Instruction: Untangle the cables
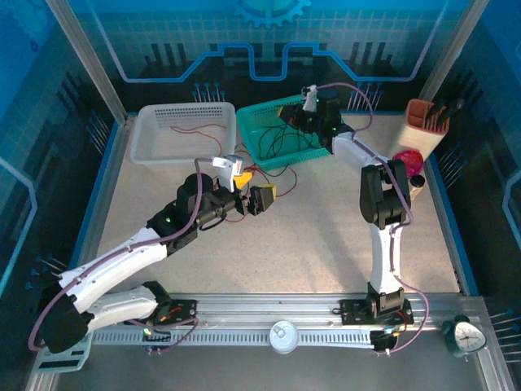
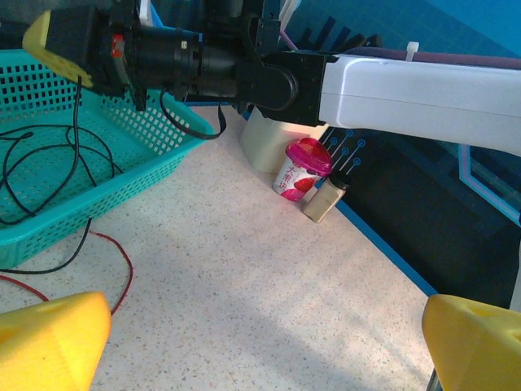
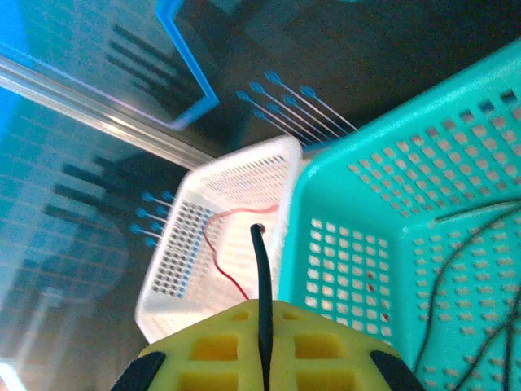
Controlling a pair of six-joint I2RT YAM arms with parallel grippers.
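Bright bluish light, soft shadows

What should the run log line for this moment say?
left end effector: open, over table | right end effector: shut on thin black cable, above teal plastic mesh basket | white plastic mesh basket: holds thin red cable

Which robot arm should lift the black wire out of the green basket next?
Right, probably. The right gripper is shut on a black cable over the teal basket, so it can simply lift. The left gripper is open and empty over the table, beside the basket.
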